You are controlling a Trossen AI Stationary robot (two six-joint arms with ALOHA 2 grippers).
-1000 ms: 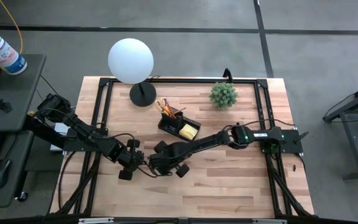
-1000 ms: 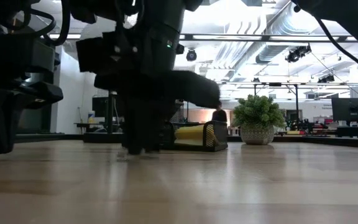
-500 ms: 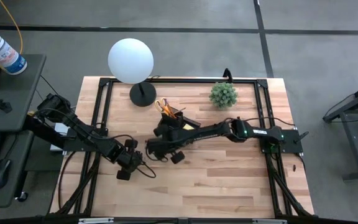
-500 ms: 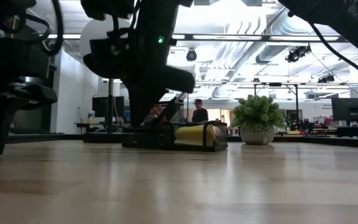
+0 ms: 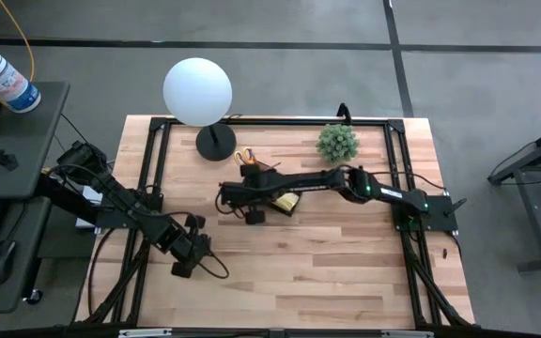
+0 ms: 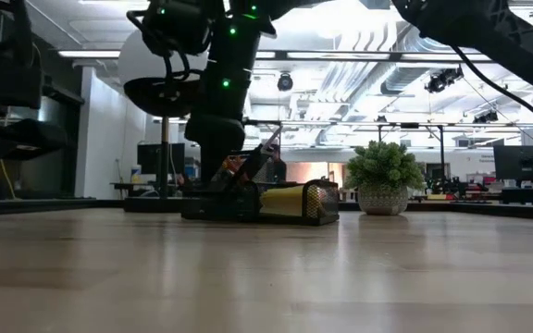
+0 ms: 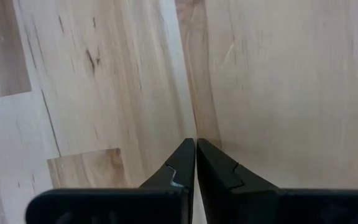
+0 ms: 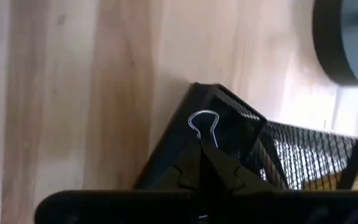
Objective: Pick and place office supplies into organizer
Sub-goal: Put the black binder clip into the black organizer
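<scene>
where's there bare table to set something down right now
The widest bare wood is the near right part of the table, in front of the right arm. A smaller patch lies between the organizer and the plant. It is crowded at the back left, where the lamp base, organizer and right gripper cluster; the left gripper sits near left.

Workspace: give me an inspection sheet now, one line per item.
Surface: wooden table, bare around the left arm.
Job's things: black mesh organizer holds scissors and yellow sticky pad; binder clip held over the organizer's corner.
Clutter: globe lamp, green plant.
Grippers: right gripper shut on the binder clip; left gripper shut, empty, over bare wood.
Cables: loop trailing by the left arm.
Surroundings: side desk with a white bottle.
</scene>
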